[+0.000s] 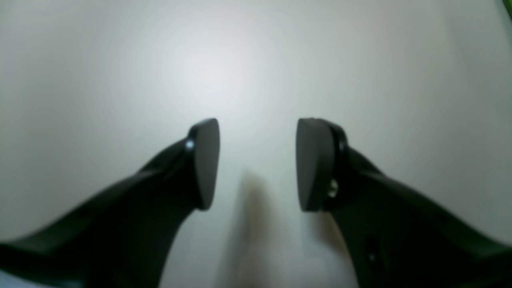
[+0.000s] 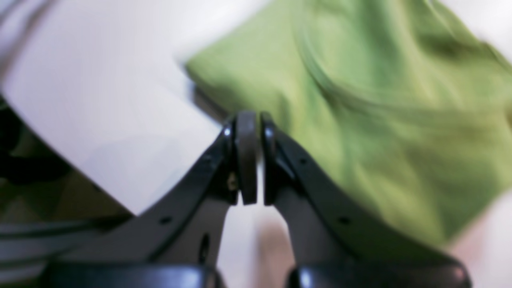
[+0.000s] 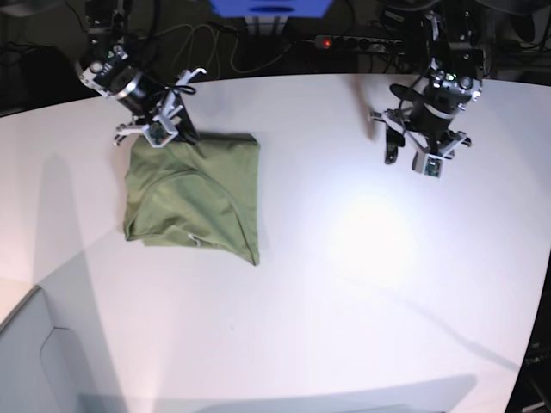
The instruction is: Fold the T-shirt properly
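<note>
White table (image 3: 344,284), dark cable-strewn backdrop: folding looks nearly finished.
Jaws of the right gripper (image 2: 253,158) are clenched on nothing, at the far corner of the T-shirt (image 3: 194,200); the left gripper (image 1: 258,164) is about half open over bare table, well apart. T-shirt lies folded into a compact, slightly skewed packet; squaring may remain. No containers in view.

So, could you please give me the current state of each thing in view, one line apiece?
T-shirt: folded into a compact, wrinkled bundle, lying on the table, one corner trailing toward the front.
Right gripper: fingers shut, at the shirt's far edge; whether cloth is pinched cannot be told.
Left gripper: fingers open, empty, over bare table, well away from the shirt.
Table: white, carrying the shirt.
</note>
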`<state>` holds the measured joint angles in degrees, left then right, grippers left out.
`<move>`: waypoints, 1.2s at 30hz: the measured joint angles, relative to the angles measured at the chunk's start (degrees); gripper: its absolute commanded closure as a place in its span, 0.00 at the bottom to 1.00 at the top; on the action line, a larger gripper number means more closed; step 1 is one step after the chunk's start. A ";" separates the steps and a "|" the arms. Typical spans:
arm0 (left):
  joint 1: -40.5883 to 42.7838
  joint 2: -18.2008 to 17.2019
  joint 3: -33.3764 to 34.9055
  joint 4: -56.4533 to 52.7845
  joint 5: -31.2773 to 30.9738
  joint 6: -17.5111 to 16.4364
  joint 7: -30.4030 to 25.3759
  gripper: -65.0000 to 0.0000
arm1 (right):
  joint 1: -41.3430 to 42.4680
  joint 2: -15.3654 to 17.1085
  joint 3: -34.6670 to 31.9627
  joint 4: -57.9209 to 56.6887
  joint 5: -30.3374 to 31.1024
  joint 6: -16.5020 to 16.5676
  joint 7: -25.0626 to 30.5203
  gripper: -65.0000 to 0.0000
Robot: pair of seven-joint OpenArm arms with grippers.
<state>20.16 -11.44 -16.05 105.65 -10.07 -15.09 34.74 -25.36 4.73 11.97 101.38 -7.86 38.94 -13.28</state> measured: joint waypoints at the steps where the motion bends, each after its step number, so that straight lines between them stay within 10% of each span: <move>1: 0.02 -0.02 0.00 0.00 0.04 0.00 0.04 0.54 | 0.50 -0.02 0.76 -1.07 0.02 0.00 -0.22 1.00; 36: 10.36 2.62 -2.62 7.76 -0.13 0.00 -0.39 0.55 | 8.37 -1.49 23.93 -8.07 0.39 0.13 0.22 1.00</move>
<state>30.52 -8.82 -18.68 113.40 -10.20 -15.09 34.35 -16.99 3.25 35.90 93.32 -7.46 39.07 -13.06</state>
